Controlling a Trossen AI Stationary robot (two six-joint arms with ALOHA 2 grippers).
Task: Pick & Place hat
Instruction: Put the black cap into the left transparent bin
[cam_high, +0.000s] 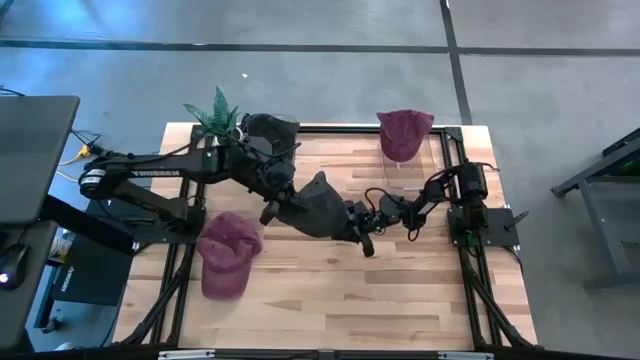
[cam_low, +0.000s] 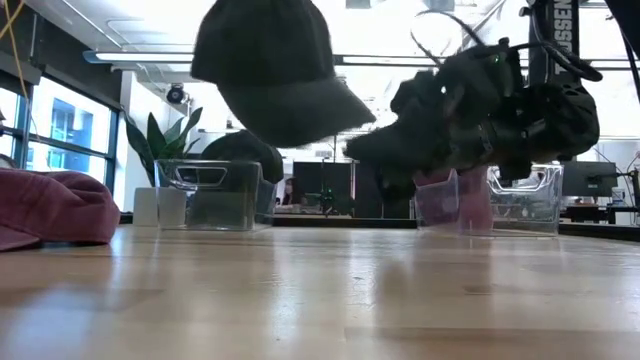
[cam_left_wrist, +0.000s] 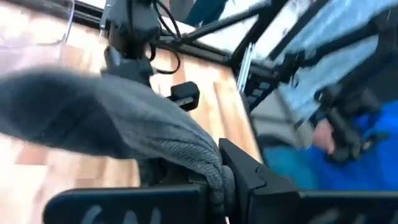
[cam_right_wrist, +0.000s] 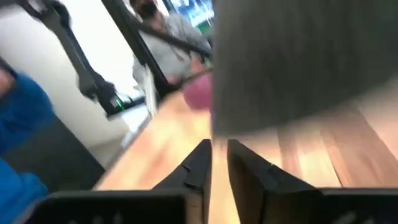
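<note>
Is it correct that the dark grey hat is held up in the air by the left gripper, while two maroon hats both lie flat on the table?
Not fully. Only one maroon hat lies on the table; the other maroon hat sits in a clear bin, as the high view shows. The left gripper holds the dark grey hat aloft.

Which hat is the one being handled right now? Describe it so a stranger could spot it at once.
Start at the wooden table and look to its middle, where the two arms meet. The dark grey cap hangs there above the boards, pinched by the left end effector. Unlike the two maroon hats, one lying near the left edge and one far right, it is grey and airborne.
</note>
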